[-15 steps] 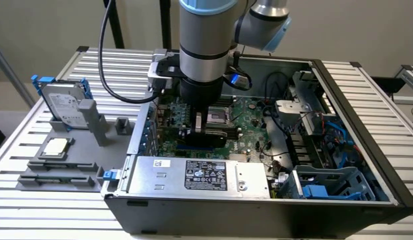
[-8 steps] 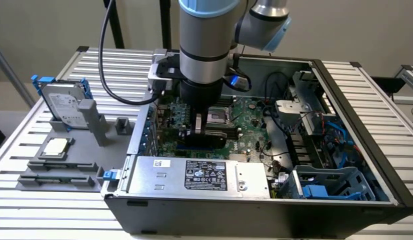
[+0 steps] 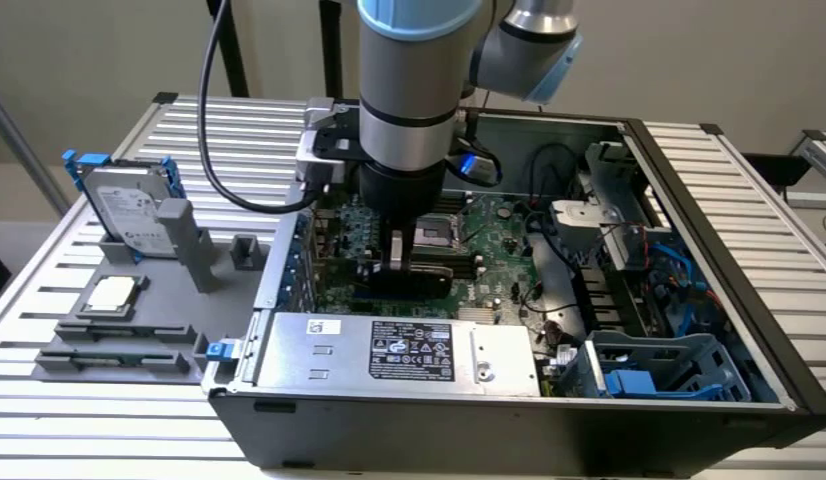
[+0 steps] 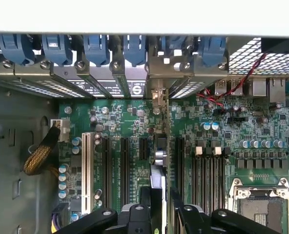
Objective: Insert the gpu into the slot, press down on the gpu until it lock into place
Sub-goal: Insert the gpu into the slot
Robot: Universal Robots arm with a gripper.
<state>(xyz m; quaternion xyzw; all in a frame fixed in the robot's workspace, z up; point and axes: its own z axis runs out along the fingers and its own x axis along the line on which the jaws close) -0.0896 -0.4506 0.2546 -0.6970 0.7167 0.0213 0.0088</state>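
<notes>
**Graphics card gripped on edge inside the open computer case [image 3: 520, 430], low over the board [image 4: 130, 122].**
The graphics card [image 4: 157, 181] stands edge-on among the black connector strips, with the gripper [image 4: 160, 207] clamped on both of its faces. The slot is hidden beneath it, so I cannot tell if it is seated. If the edge sits off line, pressing would likely flex the board or tilt the card. Its metal end could also snag the rear frame [image 4: 134, 73].

gpu [image 3: 416, 286]: black | hand [image 4: 162, 204]: black | motherboard [image 4: 130, 122]: green | power supply [image 3: 306, 352]: grey, white label | clips [image 4: 98, 48]: blue
</notes>
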